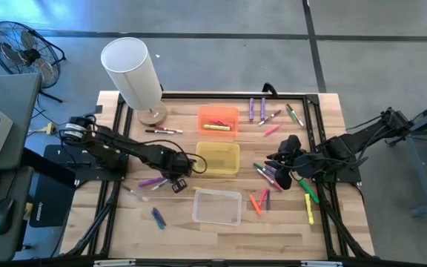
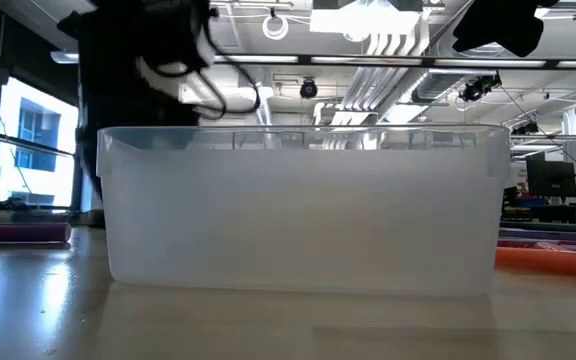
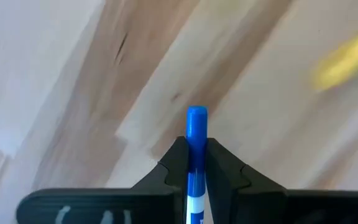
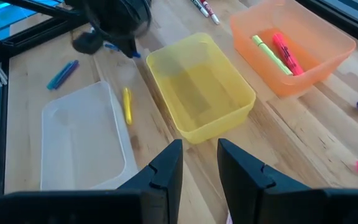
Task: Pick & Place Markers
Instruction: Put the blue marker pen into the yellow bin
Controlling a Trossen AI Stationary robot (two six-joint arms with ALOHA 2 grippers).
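Note:
My left gripper (image 1: 175,182) hangs over the wood table left of the yellow bin (image 1: 218,158) and the clear bin (image 1: 216,206), shut on a blue-capped marker (image 3: 196,134). The right wrist view also shows that gripper (image 4: 114,28) with the blue marker (image 4: 122,50) under it. My right gripper (image 4: 199,168) stands open above the table, right of the yellow bin, with nothing between its fingers. A yellow marker (image 4: 127,104) lies flat beside the clear bin. The orange bin (image 4: 291,46) holds a yellow marker and a pink one. My left gripper pinches the blue marker between its two fingers, which point down from above. The blue cap end (image 3: 196,119) sticks out past the fingertips, and the white barrel (image 3: 195,205) runs back between them. The marker looks lifted clear of the table.
Several markers lie loose right of the bins (image 1: 269,178) and at the far side (image 1: 262,111). Purple ones (image 1: 152,180) lie by my left gripper, and one more (image 1: 158,216) nearer the front. A white cylinder (image 1: 132,74) stands at the far left. The clear bin (image 2: 303,215) fills the low view.

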